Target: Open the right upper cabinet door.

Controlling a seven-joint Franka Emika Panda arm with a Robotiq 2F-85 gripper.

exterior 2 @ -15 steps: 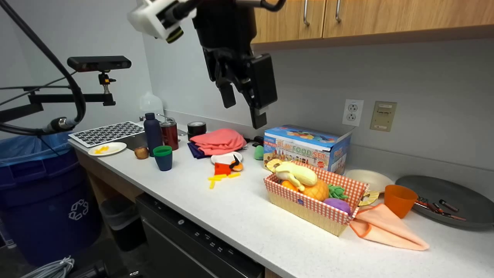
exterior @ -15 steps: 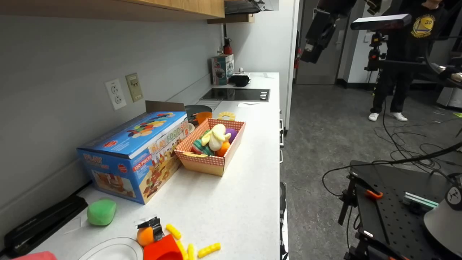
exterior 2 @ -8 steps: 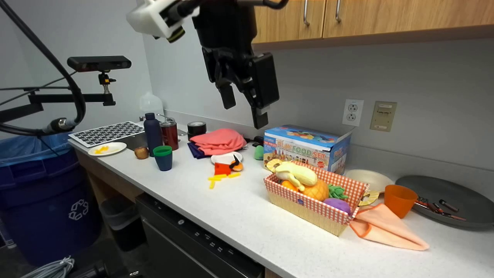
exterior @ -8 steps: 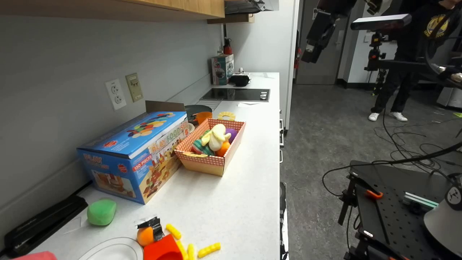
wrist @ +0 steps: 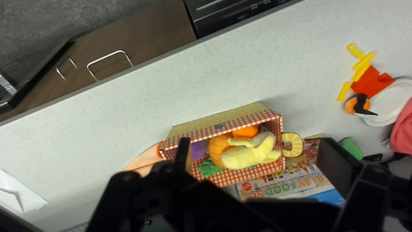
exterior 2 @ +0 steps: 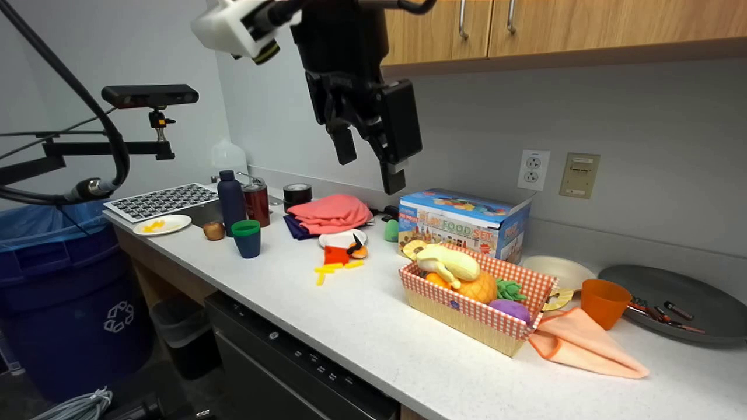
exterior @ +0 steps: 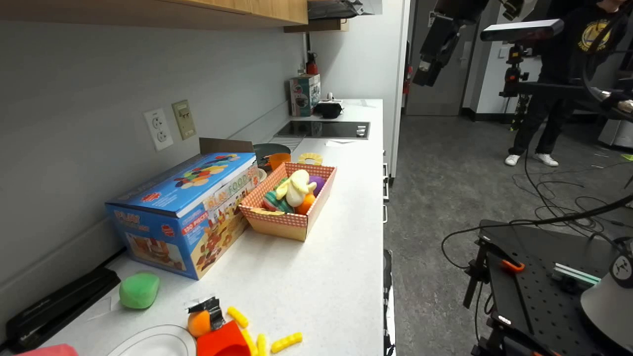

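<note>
The right upper cabinet door (exterior 2: 618,26) is a flat light-brown wooden panel at the top right of an exterior view. It is closed, and its upper part is cut off by the frame. Its metal bar handle (exterior 2: 511,16) stands upright near its left edge. My gripper (exterior 2: 369,166) points down in front of the counter, lower than the door and to its left, touching nothing. It also shows in an exterior view (exterior: 426,74). In the wrist view my gripper (wrist: 256,145) is open, with a wide empty gap, and the door is out of view.
The left cabinet door (exterior 2: 429,32) adjoins with its own handle. Below stand a fruit crate (exterior 2: 461,324), a play food box (exterior 2: 461,233), an orange cup (exterior 2: 605,300) and a dark pan (exterior 2: 718,315) on the counter. A camera on a stand (exterior 2: 150,96) is at the left.
My gripper has hardly moved since a second ago and is still over the last half second. The person in the background has shifted. The cabinet doors have not moved.
</note>
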